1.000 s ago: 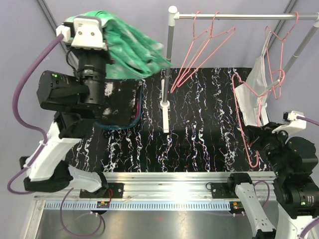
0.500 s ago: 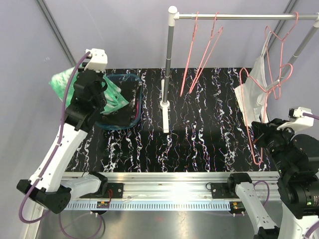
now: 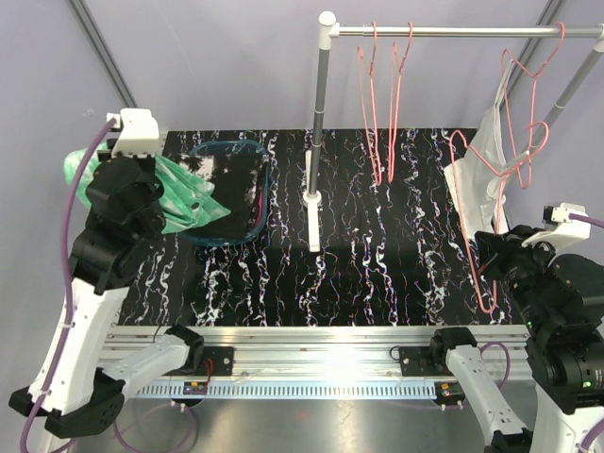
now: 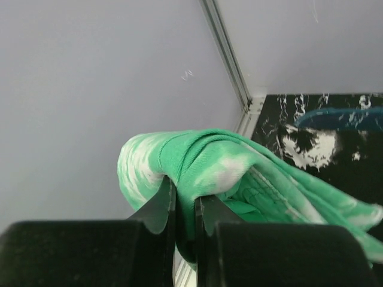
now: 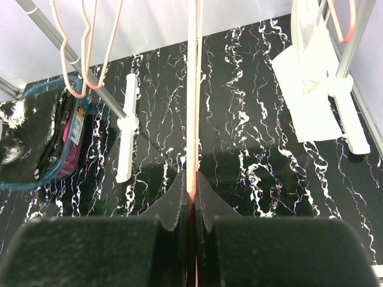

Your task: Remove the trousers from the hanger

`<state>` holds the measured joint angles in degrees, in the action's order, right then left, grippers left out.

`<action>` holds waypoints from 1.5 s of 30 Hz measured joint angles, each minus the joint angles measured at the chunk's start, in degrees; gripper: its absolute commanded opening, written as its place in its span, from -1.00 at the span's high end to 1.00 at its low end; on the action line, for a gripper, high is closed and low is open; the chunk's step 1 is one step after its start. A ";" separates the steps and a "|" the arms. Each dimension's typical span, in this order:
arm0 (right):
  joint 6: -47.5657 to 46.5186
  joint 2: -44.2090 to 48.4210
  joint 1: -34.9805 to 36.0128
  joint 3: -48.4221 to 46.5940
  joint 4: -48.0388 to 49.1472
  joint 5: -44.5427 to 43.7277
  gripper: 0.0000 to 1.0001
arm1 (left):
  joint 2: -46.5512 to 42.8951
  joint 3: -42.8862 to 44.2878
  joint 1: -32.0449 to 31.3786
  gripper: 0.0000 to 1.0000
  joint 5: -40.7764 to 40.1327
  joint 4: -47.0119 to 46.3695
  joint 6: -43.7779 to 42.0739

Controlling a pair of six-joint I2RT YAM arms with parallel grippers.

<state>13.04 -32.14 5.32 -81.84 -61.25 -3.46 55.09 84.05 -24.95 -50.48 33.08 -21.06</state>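
The green-and-white trousers (image 4: pixel 227 170) are clamped between the closed fingers of the left gripper (image 4: pixel 185 194) and held in the air at the far left edge of the marbled black table (image 3: pixel 377 264), with the cloth draped toward a teal basket (image 3: pixel 226 144) just beside them. Inside the basket, black speckled trousers (image 3: pixel 231 184) are seen, with magenta trousers (image 5: pixel 72 149) tucked along one side. The right gripper (image 5: pixel 191 182) is pinched shut on a pink wire hanger (image 5: pixel 192 89), held upright at the table's right side. Three more pink hangers (image 3: pixel 377 104) are hung from the rail (image 3: pixel 472 31).
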 measured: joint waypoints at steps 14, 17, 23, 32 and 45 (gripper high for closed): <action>0.00 0.44 0.04 0.00 -0.04 0.11 1.00 | 12.79 -8.07 -0.28 1.00 2.80 -12.52 -5.33; 0.00 0.96 0.33 0.00 -0.20 0.13 1.00 | 22.23 -8.66 0.50 1.00 5.79 -16.94 -6.84; 0.00 1.46 0.70 -0.02 -0.55 0.52 1.00 | 37.13 -3.54 1.88 1.00 10.16 -17.77 -5.64; -0.02 1.53 1.14 0.00 -0.55 1.16 1.00 | 47.15 7.13 1.81 1.00 14.36 -10.69 -2.82; -0.35 2.27 1.40 0.96 -0.50 1.03 1.00 | 63.12 21.81 6.56 1.00 32.11 -0.98 15.13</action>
<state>12.69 -29.87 6.72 -80.88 -61.76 -2.44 118.21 105.86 -18.39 -18.37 32.10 -5.93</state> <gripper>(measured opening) 0.044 0.083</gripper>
